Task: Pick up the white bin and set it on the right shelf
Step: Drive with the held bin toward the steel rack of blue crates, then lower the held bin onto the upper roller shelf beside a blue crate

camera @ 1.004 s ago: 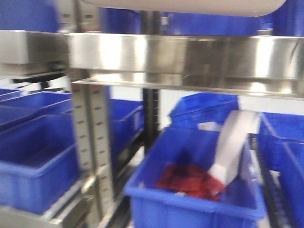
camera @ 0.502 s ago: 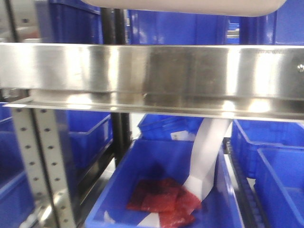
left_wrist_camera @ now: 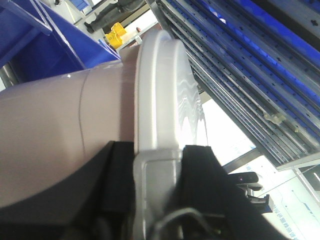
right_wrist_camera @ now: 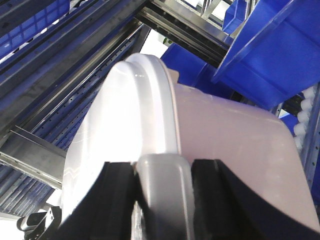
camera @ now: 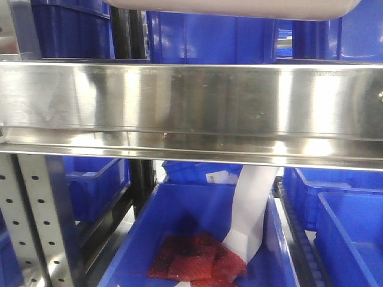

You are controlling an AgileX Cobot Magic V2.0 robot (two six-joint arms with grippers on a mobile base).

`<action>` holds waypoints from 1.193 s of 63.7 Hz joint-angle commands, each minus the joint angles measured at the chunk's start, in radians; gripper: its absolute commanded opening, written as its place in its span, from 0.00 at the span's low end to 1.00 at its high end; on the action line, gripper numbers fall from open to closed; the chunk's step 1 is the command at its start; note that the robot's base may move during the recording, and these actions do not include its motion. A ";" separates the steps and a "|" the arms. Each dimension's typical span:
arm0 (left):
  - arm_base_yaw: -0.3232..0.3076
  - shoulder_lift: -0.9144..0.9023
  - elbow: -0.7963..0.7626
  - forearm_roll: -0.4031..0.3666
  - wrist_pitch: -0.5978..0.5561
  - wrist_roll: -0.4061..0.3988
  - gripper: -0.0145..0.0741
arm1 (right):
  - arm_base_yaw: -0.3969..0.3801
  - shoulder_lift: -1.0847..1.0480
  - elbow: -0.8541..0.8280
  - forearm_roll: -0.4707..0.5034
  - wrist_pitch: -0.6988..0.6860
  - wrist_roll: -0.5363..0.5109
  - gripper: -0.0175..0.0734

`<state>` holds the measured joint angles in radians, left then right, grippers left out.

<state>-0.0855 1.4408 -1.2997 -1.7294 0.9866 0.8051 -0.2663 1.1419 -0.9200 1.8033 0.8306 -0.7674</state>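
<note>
The white bin [camera: 239,7] hangs at the top edge of the front view, above the right shelf's shiny steel front rail [camera: 191,101]; only its pale underside shows. In the left wrist view the bin's pinkish wall [left_wrist_camera: 55,130] and white lid rim [left_wrist_camera: 160,90] fill the left and middle. My left gripper [left_wrist_camera: 157,155] is shut on the grey end handle [left_wrist_camera: 157,185], with black fingers [left_wrist_camera: 120,170] on either side. The right wrist view shows the bin's other end [right_wrist_camera: 235,145]. My right gripper [right_wrist_camera: 162,170] is shut on its grey handle [right_wrist_camera: 162,190].
Blue bins [camera: 209,36] stand on the shelf behind the rail. Below it, an open blue bin [camera: 137,251] holds red packets [camera: 191,257] and a white paper strip [camera: 251,209]. More blue bins [camera: 347,227] sit at right. A perforated upright post [camera: 30,221] stands at left.
The front view has swung rightwards: the perforated post slid to the left edge and the steel rail now spans the whole frame, larger. The white bin stays at the top edge.
</note>
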 commanded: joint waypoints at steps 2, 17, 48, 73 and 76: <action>-0.050 -0.055 -0.043 -0.151 0.332 -0.004 0.02 | 0.030 -0.028 -0.041 0.088 0.149 -0.001 0.27; -0.050 -0.055 -0.043 -0.151 0.332 -0.004 0.02 | 0.030 -0.028 -0.041 0.088 0.149 -0.001 0.27; -0.050 -0.055 -0.043 -0.151 0.332 -0.004 0.02 | 0.030 -0.028 -0.041 0.088 0.149 -0.001 0.27; -0.050 -0.055 -0.043 -0.155 0.332 -0.004 0.02 | 0.030 -0.028 -0.041 0.088 0.149 -0.001 0.27; -0.050 -0.055 -0.043 -0.161 0.332 -0.004 0.02 | 0.030 -0.028 -0.041 0.088 0.160 -0.001 0.27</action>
<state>-0.0855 1.4408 -1.2997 -1.7294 0.9883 0.8051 -0.2663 1.1419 -0.9200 1.8033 0.8306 -0.7656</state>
